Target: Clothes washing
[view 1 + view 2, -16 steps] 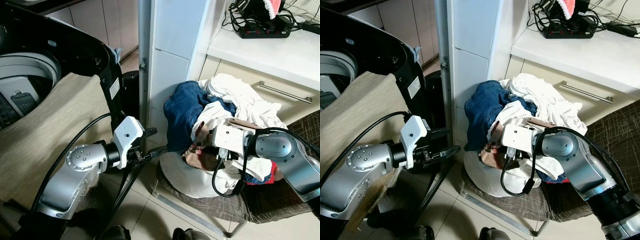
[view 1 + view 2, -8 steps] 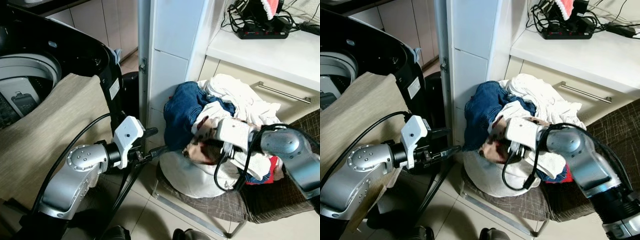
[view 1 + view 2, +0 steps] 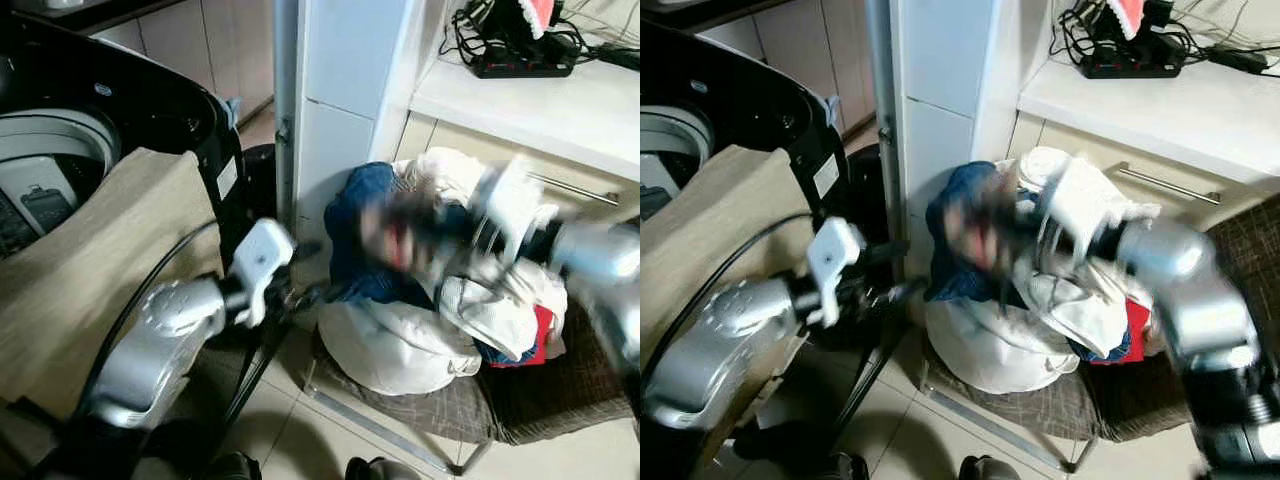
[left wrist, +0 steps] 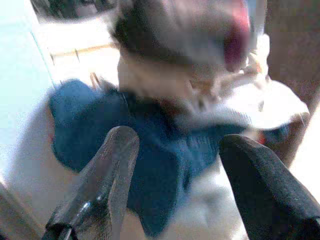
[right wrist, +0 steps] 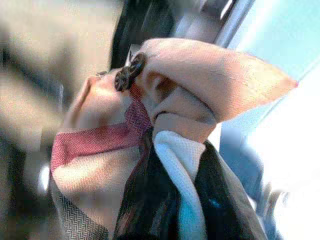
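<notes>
- Landmark: laundry pile [image 3: 440,300], a heap of white, blue and red clothes sitting on a brown woven seat [image 3: 560,395] beside a white pillar [image 3: 340,110].
- Right gripper [image 3: 400,235] is hanging over the pile's near-left top, blurred in the head views. In the right wrist view its fingers are clamping a tan garment with red herringbone trim and dark buttons [image 5: 150,115]; a scrap of white mesh cloth is caught in the same pinch.
- Left gripper [image 4: 175,165] is sitting just left of the pile, low, fingers spread wide with nothing between them, pointing at the blue denim piece [image 4: 150,145].
- Washing machine [image 3: 60,170], black top-loader, is standing well left of the pile, lid up, drum showing.
- A beige cloth [image 3: 90,260] is draping over the washer's front.
- White sticker [image 3: 826,175] on the washer's side; its print is too small to read.
- Counter [image 3: 540,110] is running above and behind the pile, carrying a black power strip [image 3: 525,62] with tangled cables.
</notes>
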Motion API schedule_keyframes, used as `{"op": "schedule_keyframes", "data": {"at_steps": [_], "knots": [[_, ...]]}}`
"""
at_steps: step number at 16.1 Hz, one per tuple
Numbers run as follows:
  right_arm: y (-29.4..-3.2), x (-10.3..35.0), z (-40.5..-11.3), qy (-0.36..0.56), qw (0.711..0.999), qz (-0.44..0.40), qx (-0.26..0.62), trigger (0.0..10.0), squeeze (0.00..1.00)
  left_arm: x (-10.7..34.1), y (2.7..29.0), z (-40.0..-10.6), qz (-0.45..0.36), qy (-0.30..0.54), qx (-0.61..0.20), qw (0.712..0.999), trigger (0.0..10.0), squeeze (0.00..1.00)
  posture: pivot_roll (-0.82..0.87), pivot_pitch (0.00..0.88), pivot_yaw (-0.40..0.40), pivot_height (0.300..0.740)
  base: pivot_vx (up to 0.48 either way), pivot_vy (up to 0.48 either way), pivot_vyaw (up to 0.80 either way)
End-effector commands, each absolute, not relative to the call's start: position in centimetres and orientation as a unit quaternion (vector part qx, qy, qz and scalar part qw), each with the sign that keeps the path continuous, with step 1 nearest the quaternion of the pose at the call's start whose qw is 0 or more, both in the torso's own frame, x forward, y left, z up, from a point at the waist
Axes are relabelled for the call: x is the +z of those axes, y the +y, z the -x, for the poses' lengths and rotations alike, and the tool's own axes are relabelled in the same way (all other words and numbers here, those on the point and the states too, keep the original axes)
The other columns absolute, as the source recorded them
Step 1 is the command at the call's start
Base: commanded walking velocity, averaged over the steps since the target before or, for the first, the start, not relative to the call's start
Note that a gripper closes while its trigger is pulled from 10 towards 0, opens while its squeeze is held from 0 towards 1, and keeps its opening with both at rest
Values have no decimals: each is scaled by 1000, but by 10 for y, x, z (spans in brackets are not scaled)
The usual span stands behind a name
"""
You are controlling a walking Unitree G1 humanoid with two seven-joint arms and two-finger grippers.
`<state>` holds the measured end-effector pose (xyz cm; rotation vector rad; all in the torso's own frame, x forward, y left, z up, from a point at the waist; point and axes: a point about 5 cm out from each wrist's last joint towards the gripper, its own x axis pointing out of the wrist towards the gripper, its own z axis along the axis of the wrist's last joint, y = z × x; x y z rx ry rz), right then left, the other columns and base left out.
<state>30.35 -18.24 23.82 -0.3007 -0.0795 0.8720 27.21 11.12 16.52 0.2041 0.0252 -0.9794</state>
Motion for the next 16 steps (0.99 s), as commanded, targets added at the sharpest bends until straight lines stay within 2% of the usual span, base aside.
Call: {"op": "schedule_keyframes", "data": {"at_steps": [1, 4, 6, 8, 9, 11, 13, 15, 16], "knots": [[-185, 268, -301, -99, 899, 114, 410, 0, 0, 174, 111, -276, -101, -12, -459, 882, 10000, 0, -69, 62, -46, 740, 0, 0, 0], [-186, 303, -300, -172, 898, 28, 405, 0, 0, 197, 99, -285, -74, -76, -441, 891, 10000, 0, -70, 61, -49, 740, 0, 0, 0], [-186, 331, -294, -222, 878, -56, 421, 0, 0, 228, 85, -292, -17, -148, -423, 894, 10000, 0, -71, 62, -57, 740, 0, 0, 0], [-183, 329, -294, -212, 877, -67, 426, 0, 0, 238, 72, -293, 16, -166, -432, 886, 10000, 0, -70, 63, -58, 740, 0, 0, 0], [-181, 326, -294, -207, 878, -69, 427, 0, 0, 238, 66, -293, 26, -162, -434, 886, 10000, 1000, -71, 62, -56, 740, 0, 0, 0], [-171, 322, -290, -193, 873, -87, 439, 0, 0, 233, 49, -294, 36, -148, -432, 889, 10000, 1000, -72, 63, -57, 740, 0, 0, 0], [-163, 319, -288, -183, 867, -103, 453, 0, 0, 237, 32, -288, 87, -158, -461, 869, 10000, 1000, -76, 63, -54, 740, 0, 0, 0], [-160, 316, -287, -177, 863, -110, 459, 0, 0, 235, 23, -285, 83, -156, -476, 862, 10000, 1000, -75, 64, -54, 740, 0, 0, 0], [-158, 314, -287, -175, 862, -112, 462, 0, 0, 235, 20, -285, 82, -159, -476, 861, 10000, 137, -75, 65, -54, 740, 0, 0, 0]]}}
